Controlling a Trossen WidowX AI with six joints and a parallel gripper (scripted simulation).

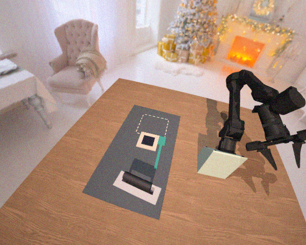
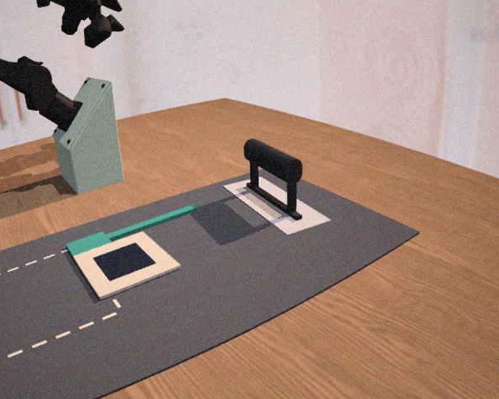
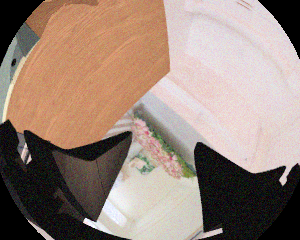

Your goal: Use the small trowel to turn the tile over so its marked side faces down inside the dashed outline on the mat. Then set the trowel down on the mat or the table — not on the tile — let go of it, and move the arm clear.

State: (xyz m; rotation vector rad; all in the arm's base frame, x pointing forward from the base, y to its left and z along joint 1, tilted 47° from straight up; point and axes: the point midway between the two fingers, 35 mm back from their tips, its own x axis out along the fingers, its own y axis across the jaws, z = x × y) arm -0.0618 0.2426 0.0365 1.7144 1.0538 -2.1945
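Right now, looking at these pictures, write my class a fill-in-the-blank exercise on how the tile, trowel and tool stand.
1. The tile's dark marked side faces ____.
2. The tile lies mostly ____ the dashed outline.
3. The black trowel lies on the ____.
4. The tool is open and holds ____.

Missing words: up; outside; mat; nothing
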